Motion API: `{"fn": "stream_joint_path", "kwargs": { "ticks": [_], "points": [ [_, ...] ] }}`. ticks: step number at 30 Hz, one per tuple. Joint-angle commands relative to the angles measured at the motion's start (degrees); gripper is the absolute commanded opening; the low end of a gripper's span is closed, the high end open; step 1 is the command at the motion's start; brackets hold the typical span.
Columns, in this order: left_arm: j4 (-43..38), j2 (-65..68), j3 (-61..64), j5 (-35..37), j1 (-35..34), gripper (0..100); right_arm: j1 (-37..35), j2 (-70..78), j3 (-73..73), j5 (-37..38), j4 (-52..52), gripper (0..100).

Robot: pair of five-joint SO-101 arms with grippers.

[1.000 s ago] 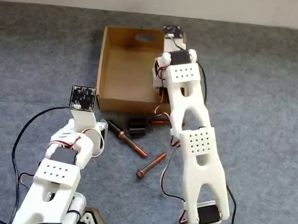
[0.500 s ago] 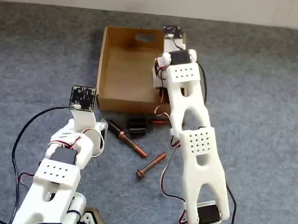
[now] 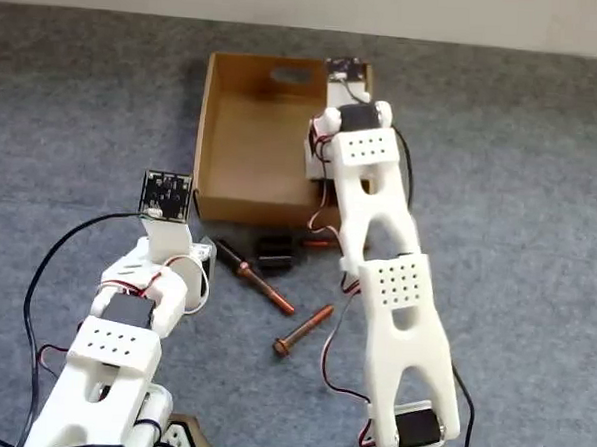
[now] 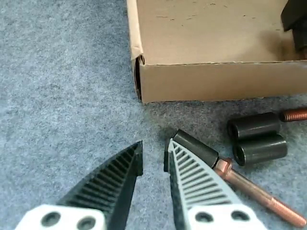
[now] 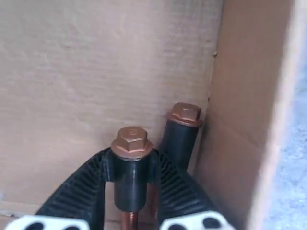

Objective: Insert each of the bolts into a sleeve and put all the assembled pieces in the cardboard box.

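**Two-arm bolt-and-sleeve assembly, high and wrist views.** The cardboard box [image 3: 249, 210] sits open-topped on the grey carpet [image 3: 95, 103], which runs wide on the left arm's side of the box. The right arm [image 3: 378, 228] extends over the box's near wall and lies along its right-hand side. The right gripper [image 5: 130, 163] is closed around a black sleeve [image 5: 128, 184] carrying a copper bolt [image 5: 132, 140]. The hexagonal head sits on the sleeve's top rim and the shank shows beneath, the whole piece upright over the box floor. A second assembled piece [image 5: 181, 130] stands just beside it, close against the side wall [image 5: 249, 96]; whether it touches that wall cannot be told. The opposite wall is well apart from both pieces. The left gripper [image 4: 153, 154] hovers over the carpet just short of the box's near corner, where the seam [image 4: 137, 72] gapes slightly. Its fingers are a narrow gap apart and hold nothing. One finger [image 4: 184, 167] lies just beside the sleeved end of a sleeved bolt [image 4: 196, 146] resting on the carpet. A loose sleeve [image 4: 254, 125] and a second loose sleeve [image 4: 261, 149] lie side by side near the box's near wall. A threaded bolt end [image 4: 293, 115] sits at the one nearer the box; whether it is inserted cannot be told. A loose bolt [image 3: 303, 330] lies farther out, between the two arms.
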Motion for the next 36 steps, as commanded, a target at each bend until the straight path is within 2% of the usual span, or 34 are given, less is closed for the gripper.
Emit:
{"fn": "stream_joint_path", "kwargs": {
  "ticks": [1,13,18,20,24,28,30,32,34,36],
  "points": [
    [-1.05,-1.36,-0.22,0.18,0.75,10,-0.57,0.48,-1.19,-0.7,-0.75,0.7],
    [-1.05,-1.36,-0.31,0.18,0.75,10,-0.31,0.75,-3.03,-0.7,-2.07,1.6],
    [-1.05,-1.36,-0.31,0.18,0.75,10,-0.4,0.75,-13.58,-0.7,1.01,16.4],
    [-1.14,-1.36,-0.31,0.18,0.75,10,-0.48,0.75,-18.59,-0.44,2.42,19.4],
    [-1.14,-1.36,-0.31,0.18,0.75,10,-0.48,0.48,-26.15,-0.35,4.7,19.4],
    [-1.14,-1.36,-0.31,0.18,0.75,10,-0.48,-0.66,-25.01,-0.53,6.9,19.2],
    [-1.14,-1.36,-0.31,0.18,0.75,10,-0.57,-0.66,-25.19,-0.62,8.31,13.0],
    [-1.14,-1.36,-0.31,0.18,0.75,10,-0.48,-1.19,-25.1,-0.62,8.92,0.0],
    [-1.14,-1.36,-0.31,0.18,0.75,10,-0.13,-2.33,-25.1,-0.62,9.01,3.7],
    [-1.14,-1.36,-0.31,0.18,0.75,10,0.31,-4.62,-25.1,-0.62,9.01,3.0]
  ]
}}
